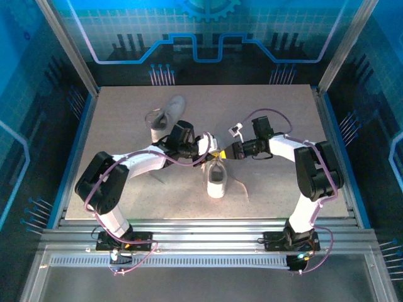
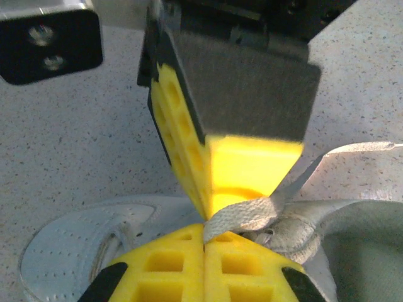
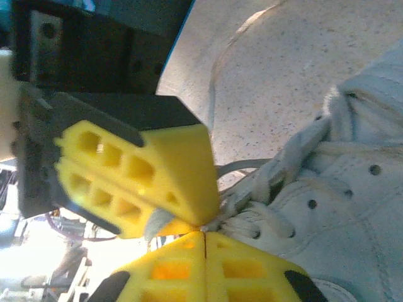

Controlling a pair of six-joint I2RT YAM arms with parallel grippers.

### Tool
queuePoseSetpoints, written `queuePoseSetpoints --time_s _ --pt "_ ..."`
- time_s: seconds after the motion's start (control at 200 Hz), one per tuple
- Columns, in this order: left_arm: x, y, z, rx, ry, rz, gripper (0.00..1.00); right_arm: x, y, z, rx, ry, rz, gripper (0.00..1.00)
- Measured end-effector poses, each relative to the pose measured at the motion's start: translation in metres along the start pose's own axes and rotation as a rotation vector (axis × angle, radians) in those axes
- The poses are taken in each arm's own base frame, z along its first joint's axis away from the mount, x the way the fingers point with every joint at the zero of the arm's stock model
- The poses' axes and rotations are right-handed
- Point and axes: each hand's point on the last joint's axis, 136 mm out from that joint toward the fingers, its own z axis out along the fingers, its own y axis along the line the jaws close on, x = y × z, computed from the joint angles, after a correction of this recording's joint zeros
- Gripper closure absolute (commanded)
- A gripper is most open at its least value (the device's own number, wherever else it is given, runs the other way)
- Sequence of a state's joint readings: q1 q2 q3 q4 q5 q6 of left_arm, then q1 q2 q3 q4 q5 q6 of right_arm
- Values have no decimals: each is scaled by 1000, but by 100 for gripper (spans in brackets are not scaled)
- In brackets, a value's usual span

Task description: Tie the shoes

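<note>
Since the lace [image 2: 242, 217] is soft and limp and the near sneaker [image 1: 216, 178], mid tabletop [image 1: 283, 113], looks light enough to drag, the left hand [image 2: 204, 242] and right hand [image 3: 204, 234], both pinched shut on lace above it, should hold close to the eyelets [image 3: 312, 204]; the other sneaker [image 1: 165, 117] lies far left.

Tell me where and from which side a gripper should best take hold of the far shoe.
Grip the far shoe at its collar rim, coming from above at the near-left end: the opening seems to face that way, and the thin rim fits a gripper better than the broad toe.
</note>
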State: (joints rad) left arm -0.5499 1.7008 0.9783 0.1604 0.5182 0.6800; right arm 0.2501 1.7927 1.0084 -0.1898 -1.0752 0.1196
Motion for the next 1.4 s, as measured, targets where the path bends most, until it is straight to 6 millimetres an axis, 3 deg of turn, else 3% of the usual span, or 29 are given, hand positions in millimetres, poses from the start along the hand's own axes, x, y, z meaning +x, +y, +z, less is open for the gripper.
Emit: queuePoseSetpoints --time_s 0.21,0.445,0.67,0.925,1.166,1.401 --pt "-1 0 0 -3 -10 7 97 1 -2 -7 96 -37 -49 100" --pt "-5 1 1 -11 -28 23 87 -4 1 -19 202 -110 -131 100" --pt "-3 -1 -2 -15 -25 20 66 -2 -8 -23 265 -124 -130 100" --pt "-4 1 -28 -79 -26 29 56 -4 -7 -23 306 -125 -160 100" --pt "29 33 -69 -202 42 -40 52 7 -10 -17 336 -82 -166 100" --pt "61 23 -55 -143 130 -77 52 5 -11 -18 367 -71 -175 100"
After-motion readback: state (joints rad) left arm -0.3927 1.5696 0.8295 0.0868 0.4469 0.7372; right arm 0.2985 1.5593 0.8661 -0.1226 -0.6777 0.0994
